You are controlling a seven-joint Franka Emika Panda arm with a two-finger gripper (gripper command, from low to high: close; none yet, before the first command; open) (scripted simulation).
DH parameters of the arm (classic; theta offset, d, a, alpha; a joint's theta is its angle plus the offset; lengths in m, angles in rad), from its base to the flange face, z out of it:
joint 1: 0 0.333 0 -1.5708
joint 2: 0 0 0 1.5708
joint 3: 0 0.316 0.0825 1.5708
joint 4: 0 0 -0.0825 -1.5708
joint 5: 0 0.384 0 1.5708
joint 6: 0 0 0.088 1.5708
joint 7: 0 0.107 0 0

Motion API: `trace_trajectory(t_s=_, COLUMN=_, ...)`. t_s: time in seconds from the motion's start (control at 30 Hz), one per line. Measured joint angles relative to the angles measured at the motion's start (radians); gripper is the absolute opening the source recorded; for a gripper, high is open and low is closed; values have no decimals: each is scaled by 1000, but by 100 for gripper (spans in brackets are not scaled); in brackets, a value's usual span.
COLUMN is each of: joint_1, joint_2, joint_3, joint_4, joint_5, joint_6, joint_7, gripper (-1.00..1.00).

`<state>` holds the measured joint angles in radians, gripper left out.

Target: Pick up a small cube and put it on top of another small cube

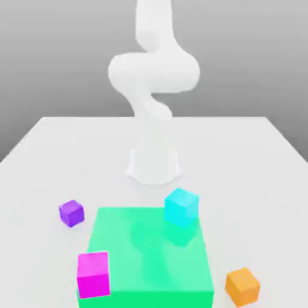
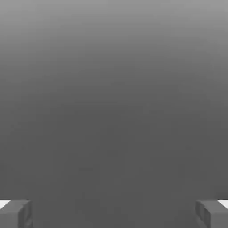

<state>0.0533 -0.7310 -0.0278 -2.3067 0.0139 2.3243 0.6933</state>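
Evidently my claw [image 2: 114, 213] hung wide and empty, nothing yet grasped; the plain orange small cube [image 1: 242, 286] sat on the white desk [image 1: 54, 156] beside the flat green slab [image 1: 150, 258], free to take

Orange cube [image 1: 242, 286], cyan cube [image 1: 181, 206], green slab [image 1: 150, 255]: flat matt, smooth, plastic-looking. Counter [image 1: 252, 156] smooth matt white. Arm [image 1: 153, 72] white, soft sheen. Fingers [image 2: 15, 213] matt grey.

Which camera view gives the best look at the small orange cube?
The exterior view. There the small orange cube sits whole and unblocked on the white table, off the flat green slab toward the exterior view's right. The hand view offers grey background between the open gripper fingertips instead.
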Motion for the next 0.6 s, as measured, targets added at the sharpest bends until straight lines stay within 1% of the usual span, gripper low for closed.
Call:
trace_trajectory(t_s=0.3, joint_1=194, joint_2=250, joint_3=-104, joint_4=-24, joint_5=55, joint_6=88, joint_7=-392, gripper=0)
trace_trajectory(t_s=0.6, joint_1=336, joint_2=499, joint_3=-162, joint_4=-48, joint_5=137, joint_6=172, joint_7=-797, gripper=0)
